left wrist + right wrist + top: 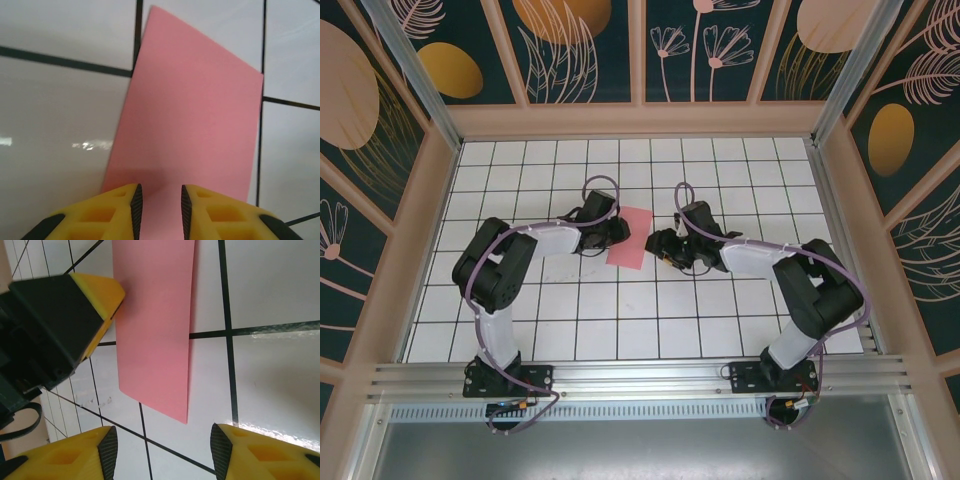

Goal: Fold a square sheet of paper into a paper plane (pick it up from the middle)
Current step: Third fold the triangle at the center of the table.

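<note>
- The pink sheet of paper (630, 237) lies flat on the white tiled bench (520, 300), in the middle of the top view, between the two arms. It looks longer than wide, so perhaps it is already folded once.
- The left claw (159, 206) is narrow, with a small gap between its fingers, low over the sheet's edge at the bottom of its frame. I judge it prepares to pinch this edge.
- The right claw (164, 447) stands wide, just beside the sheet's corner, probably to take the opposite side.
</note>
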Available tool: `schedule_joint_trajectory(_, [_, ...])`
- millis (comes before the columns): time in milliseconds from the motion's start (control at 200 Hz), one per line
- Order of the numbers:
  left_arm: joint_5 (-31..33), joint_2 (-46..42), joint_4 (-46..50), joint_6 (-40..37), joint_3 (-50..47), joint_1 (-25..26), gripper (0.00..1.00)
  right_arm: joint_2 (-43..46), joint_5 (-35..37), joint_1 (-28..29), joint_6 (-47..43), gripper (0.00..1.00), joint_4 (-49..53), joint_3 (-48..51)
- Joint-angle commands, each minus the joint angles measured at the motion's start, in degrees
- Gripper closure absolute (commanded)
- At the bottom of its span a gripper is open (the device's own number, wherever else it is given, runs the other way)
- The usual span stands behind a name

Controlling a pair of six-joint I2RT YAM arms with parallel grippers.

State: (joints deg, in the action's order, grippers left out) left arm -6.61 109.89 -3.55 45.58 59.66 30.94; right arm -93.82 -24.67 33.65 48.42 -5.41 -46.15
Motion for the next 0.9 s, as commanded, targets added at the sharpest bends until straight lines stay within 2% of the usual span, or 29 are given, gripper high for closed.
schedule_joint_trajectory(0, [1.3, -0.7, 0.7, 2.5, -3.5, -0.4, 0.71, -1.0, 0.8, 0.4, -0.6, 0.46, 2.4, -1.8])
schedule_joint_trajectory(390, [1.2, -9.0, -1.2, 16.3, -16.8, -0.2, 0.72, -2.5, -1.2, 4.3, 2.0, 0.51, 2.0, -1.5])
schedule_joint_trajectory(896, [0.9, -9.6, -2.0, 17.7, -18.3, -0.1, 0.72, -8.4, -2.8, 8.3, 4.5, 0.56, -0.4, -4.5])
